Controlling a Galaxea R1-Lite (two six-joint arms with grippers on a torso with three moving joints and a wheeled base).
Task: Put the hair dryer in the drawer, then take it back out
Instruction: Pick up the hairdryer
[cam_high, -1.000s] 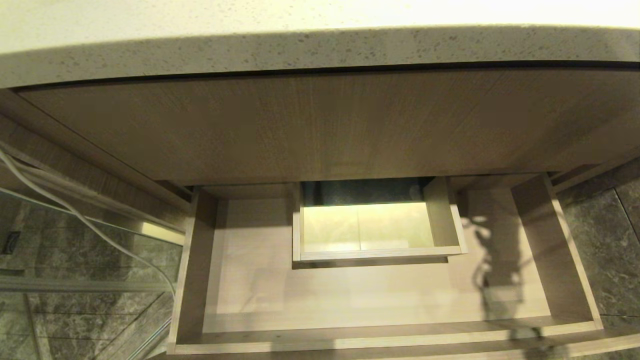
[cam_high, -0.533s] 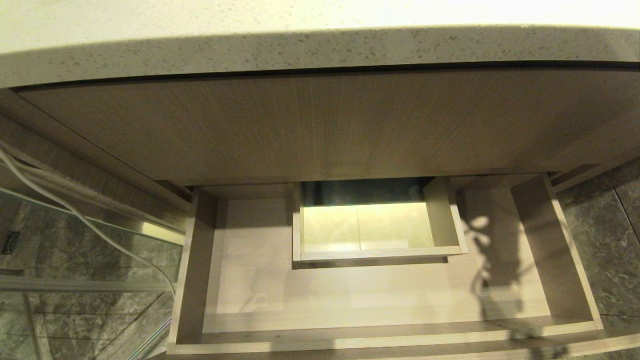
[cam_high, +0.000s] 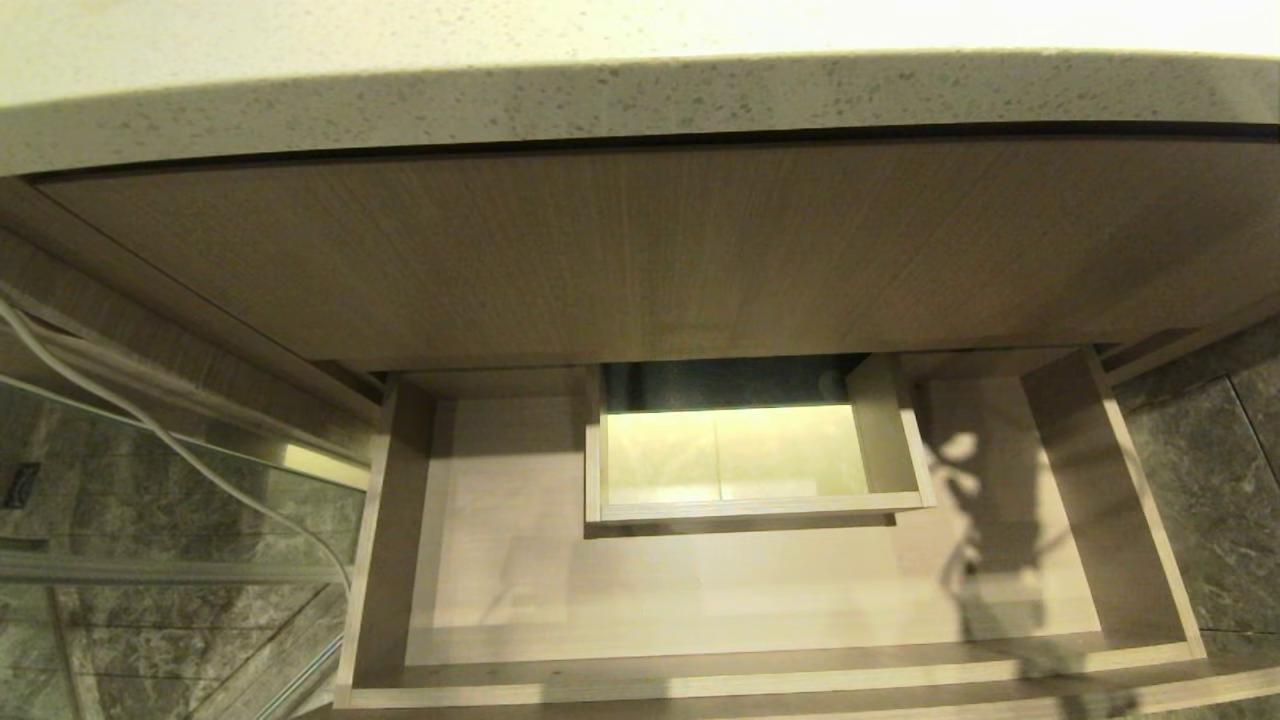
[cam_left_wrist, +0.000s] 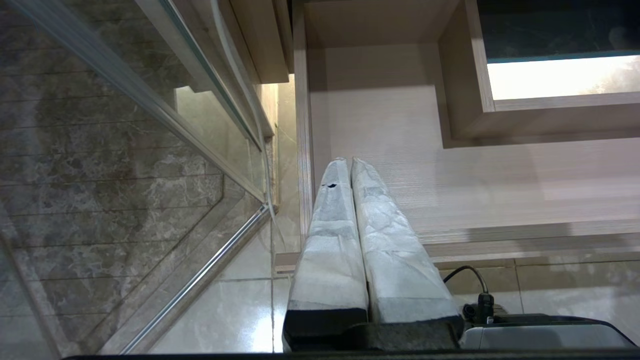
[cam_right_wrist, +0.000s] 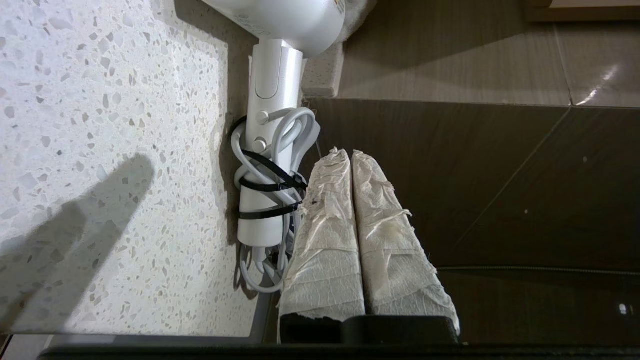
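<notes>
The drawer (cam_high: 520, 570) stands pulled out below the counter, with nothing on its floor and a walled cut-out (cam_high: 750, 455) at its back middle. The white hair dryer (cam_right_wrist: 272, 100) lies on the speckled countertop (cam_right_wrist: 100, 125) near its edge, its cord (cam_right_wrist: 295, 125) coiled on the handle under a dark tie (cam_right_wrist: 265, 187). My right gripper (cam_right_wrist: 348, 152) is shut and empty, just beside the handle's end, past the counter edge. My left gripper (cam_left_wrist: 349, 161) is shut and empty by the drawer's (cam_left_wrist: 450, 175) front left corner. Neither arm shows in the head view.
A tall wood-grain front panel (cam_high: 640, 260) sits under the counter's edge (cam_high: 600, 100), above the drawer. On the left are a glass panel with a metal rail (cam_high: 150, 575) and a white cable (cam_high: 150, 430). Dark tiled floor (cam_high: 1220, 520) lies to the right.
Only the shadow on the drawer's right floor has shifted slightly. The drawer and the view are as before.
</notes>
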